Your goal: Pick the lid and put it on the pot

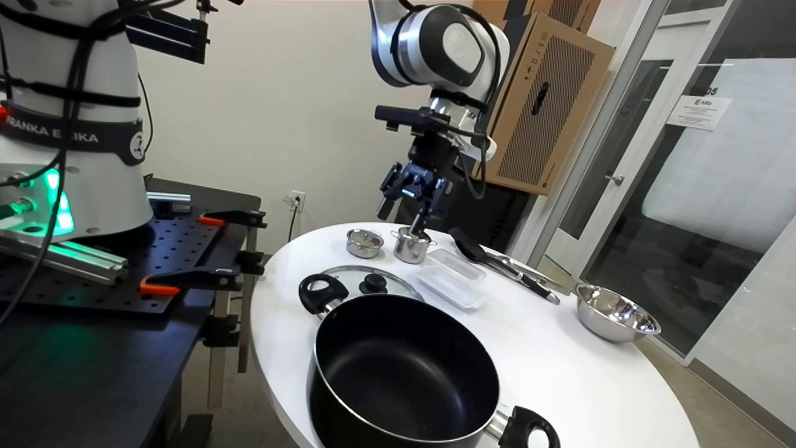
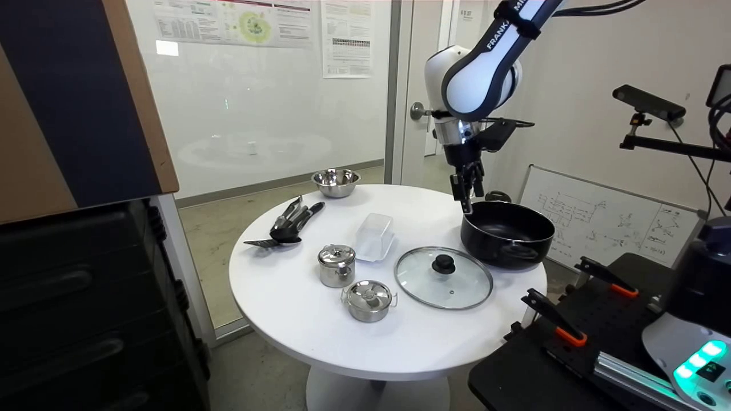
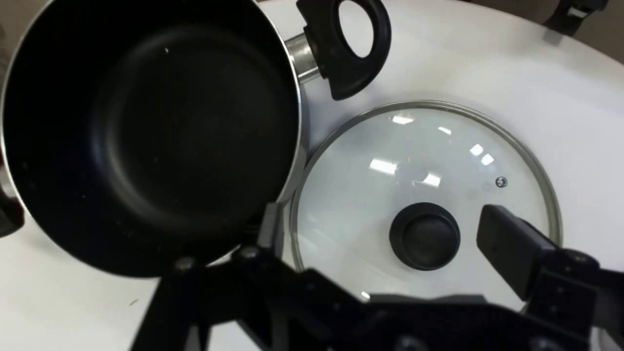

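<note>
The lid (image 2: 451, 288) is clear glass with a thin metal rim and a dark knob. It lies flat on the table, knob up, beside the pot (image 2: 505, 231); it also shows in the wrist view (image 3: 425, 236). In an exterior view the pot's rim partly hides the lid (image 1: 373, 283). The wide black pot (image 1: 404, 373) stands upright with no lid on it; it fills the left of the wrist view (image 3: 195, 122). My gripper (image 3: 382, 224) is open and holds nothing. In the wrist view the knob appears between its fingers, nearer the right one. The gripper (image 2: 464, 201) is above the table, apart from the lid.
The round white table (image 2: 302, 311) also bears two small metal cups (image 2: 337, 268) (image 2: 368, 299), clear plastic containers (image 2: 374, 237), black utensils (image 2: 291, 225) and a steel bowl (image 2: 336, 182). A black bench (image 1: 205, 249) with clamps stands beside the table. Cardboard boxes (image 1: 547, 106) stand behind.
</note>
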Robot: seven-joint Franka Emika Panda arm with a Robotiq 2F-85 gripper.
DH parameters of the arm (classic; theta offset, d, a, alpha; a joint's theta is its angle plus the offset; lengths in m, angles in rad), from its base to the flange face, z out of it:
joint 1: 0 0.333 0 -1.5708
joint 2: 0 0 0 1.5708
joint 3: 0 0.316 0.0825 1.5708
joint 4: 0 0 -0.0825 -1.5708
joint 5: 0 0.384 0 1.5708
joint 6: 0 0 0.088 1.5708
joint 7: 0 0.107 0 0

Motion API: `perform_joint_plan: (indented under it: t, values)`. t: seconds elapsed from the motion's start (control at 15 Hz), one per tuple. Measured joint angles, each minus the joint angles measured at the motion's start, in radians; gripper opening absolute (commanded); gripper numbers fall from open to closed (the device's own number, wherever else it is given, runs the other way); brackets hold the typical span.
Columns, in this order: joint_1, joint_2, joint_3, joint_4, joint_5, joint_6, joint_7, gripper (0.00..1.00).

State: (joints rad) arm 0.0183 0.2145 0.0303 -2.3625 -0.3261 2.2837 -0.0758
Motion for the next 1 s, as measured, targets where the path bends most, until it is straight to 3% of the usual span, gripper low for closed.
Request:
perform_joint_plan:
  t: [0.53,1.0]
  values:
    - [0.003,0.042,-0.012,0.039,-0.012,-0.010,0.020,1.00]
    - [0.048,0.158,0.027,0.050,-0.008,0.027,0.005,1.00]
